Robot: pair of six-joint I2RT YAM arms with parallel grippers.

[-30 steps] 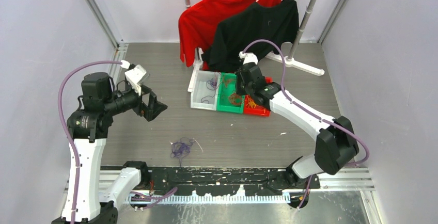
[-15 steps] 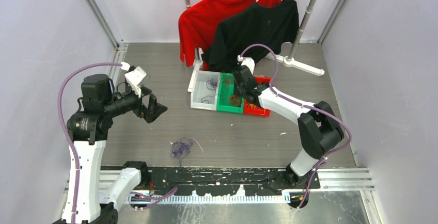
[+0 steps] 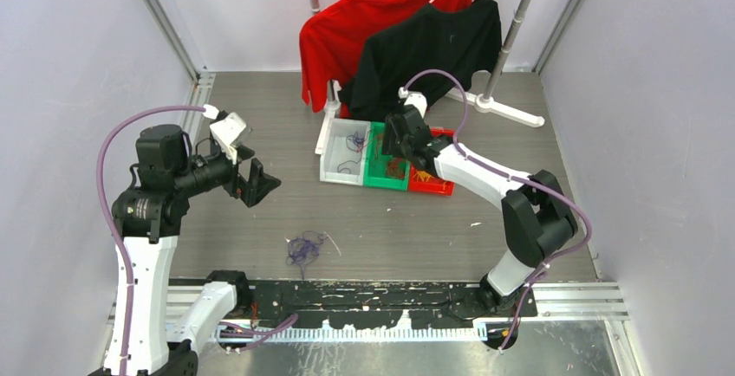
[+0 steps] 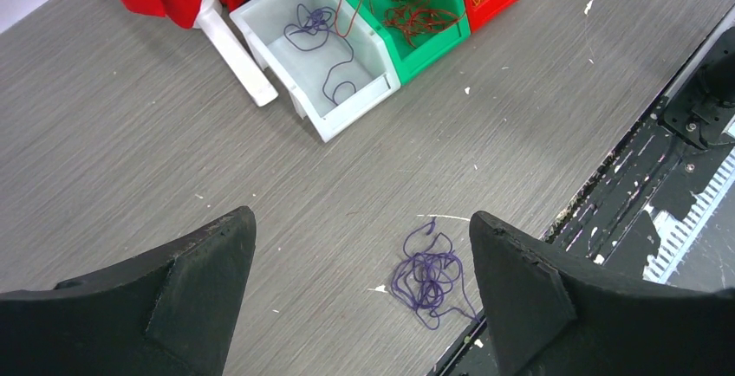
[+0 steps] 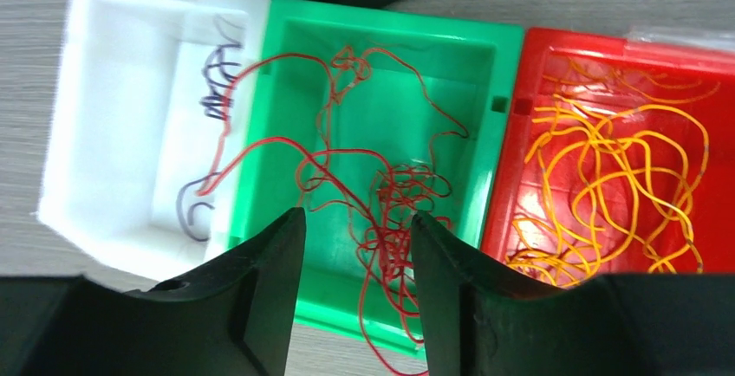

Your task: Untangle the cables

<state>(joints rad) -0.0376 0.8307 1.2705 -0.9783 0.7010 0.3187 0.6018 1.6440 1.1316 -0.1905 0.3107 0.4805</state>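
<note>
A loose bunch of purple cables [image 3: 303, 246] [image 4: 426, 274] lies on the table near the front rail. My left gripper [image 3: 258, 181] [image 4: 362, 217] hovers high above it, open and empty. Three bins stand side by side. The white bin [image 3: 334, 172] [image 5: 113, 116] holds purple cables [image 5: 217, 81]. Dark red cables [image 5: 390, 194] lie in the green bin [image 3: 378, 178] [image 5: 381, 64], one strand draped over the white bin's wall. The red bin [image 3: 431, 189] [image 5: 529, 133] holds yellow-orange cables [image 5: 624, 177]. My right gripper [image 3: 392, 152] [image 5: 357, 216] is open just above the red bunch, gripping nothing.
A red T-shirt [image 3: 334, 34] and a black T-shirt [image 3: 433, 42] hang on a rack right behind the bins. The rack's white foot [image 3: 507, 112] lies at the back right. A black rail [image 3: 364, 294] runs along the near edge. Walls close in on both sides.
My right gripper was shut over the green bin and has opened, with its wrist shifted slightly left. The left arm and the purple bunch have not moved.
</note>
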